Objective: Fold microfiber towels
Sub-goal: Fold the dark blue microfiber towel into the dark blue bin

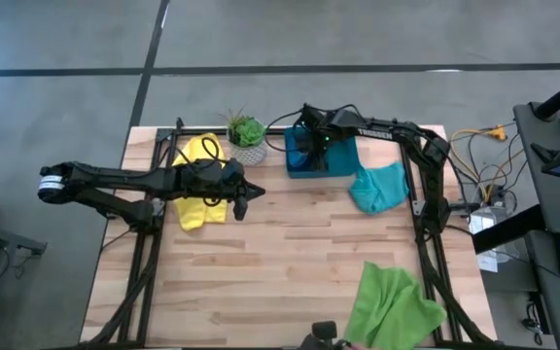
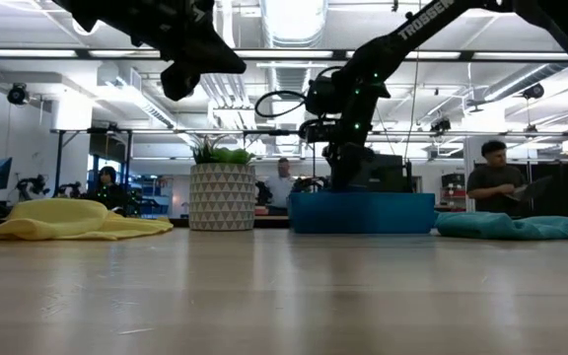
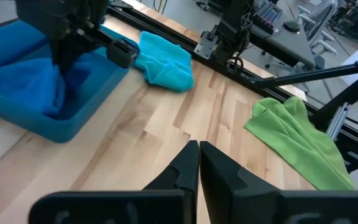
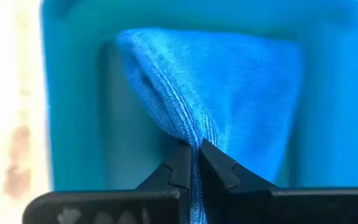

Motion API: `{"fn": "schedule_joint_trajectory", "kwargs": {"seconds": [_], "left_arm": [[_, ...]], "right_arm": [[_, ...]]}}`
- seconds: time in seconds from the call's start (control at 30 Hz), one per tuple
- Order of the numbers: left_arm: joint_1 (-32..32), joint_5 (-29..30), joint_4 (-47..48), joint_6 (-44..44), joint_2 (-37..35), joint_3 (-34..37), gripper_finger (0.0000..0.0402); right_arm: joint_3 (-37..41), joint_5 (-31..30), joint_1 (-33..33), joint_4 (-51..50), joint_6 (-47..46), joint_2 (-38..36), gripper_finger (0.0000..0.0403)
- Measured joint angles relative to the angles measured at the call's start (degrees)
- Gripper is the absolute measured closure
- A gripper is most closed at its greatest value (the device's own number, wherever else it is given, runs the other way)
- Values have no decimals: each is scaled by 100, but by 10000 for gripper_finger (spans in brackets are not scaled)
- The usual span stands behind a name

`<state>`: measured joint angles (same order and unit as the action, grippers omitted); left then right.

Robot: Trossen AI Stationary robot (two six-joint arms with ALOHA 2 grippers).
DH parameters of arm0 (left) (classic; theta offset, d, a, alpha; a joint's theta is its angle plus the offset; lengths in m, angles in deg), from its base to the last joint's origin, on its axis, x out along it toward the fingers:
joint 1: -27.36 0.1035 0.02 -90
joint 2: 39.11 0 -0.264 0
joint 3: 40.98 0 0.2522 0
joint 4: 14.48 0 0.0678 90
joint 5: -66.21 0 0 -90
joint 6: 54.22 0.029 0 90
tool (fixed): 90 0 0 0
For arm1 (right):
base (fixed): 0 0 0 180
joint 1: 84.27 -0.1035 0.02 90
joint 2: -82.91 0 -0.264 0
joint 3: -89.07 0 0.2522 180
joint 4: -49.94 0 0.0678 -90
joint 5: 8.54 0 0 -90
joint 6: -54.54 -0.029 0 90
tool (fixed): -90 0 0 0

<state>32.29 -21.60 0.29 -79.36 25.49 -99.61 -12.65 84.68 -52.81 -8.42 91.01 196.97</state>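
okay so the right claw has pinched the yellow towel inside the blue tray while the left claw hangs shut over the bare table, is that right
Not quite: the towel pinched by the right claw is the blue towel, not the yellow one, as the right wrist view shows. The yellow towel lies on the table near the plant. The rest holds: the pinch is inside the blue tray, and the left claw hangs shut over the bare table.

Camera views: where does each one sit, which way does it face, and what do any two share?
High: overhead, straight down; both arms, table.
Low: table height, level toward the room; arms above, plant pot.
Left wrist: past the shut left end effector toward the green towel.
Right wrist: down into the tray; right end effector pinches the blue towel.
Shared: left wrist also shows tray, towel.
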Motion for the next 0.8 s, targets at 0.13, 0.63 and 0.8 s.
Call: {"fn": "schedule_joint_trajectory", "kwargs": {"seconds": [0.13, 0.63, 0.8], "left_arm": [[0, 0, -2, 0, 0, 2, 402], [0, 0, 0, 2, 0, 13, 402], [0, 2, -2, 0, 0, 13, 402]], "right_arm": [[4, 257, -24, -8, -1, -57, 394], [77, 1008, -43, -170, 150, -36, 373], [27, 1206, -34, -598, 152, -177, 320]]}}
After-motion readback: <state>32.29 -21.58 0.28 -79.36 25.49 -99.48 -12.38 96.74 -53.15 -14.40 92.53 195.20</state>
